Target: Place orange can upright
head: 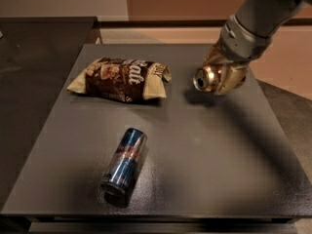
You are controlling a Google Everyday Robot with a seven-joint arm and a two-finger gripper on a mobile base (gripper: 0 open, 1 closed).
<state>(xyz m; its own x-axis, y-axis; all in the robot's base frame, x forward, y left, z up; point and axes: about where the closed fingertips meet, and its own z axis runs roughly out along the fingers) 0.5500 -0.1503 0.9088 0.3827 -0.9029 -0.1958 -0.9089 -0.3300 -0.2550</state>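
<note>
Orange can (205, 78) is clamped sideways in the pincer (220, 78), over the far right of the bench (195, 150).

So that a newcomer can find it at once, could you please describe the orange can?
Look at the dark square table, toward its far right corner, where the gripper hangs from the grey arm. The orange can is held in that gripper, off the surface, tilted with its top facing left. Unlike the slimmer blue-and-silver can lying near the front edge, it is short and coppery.
</note>
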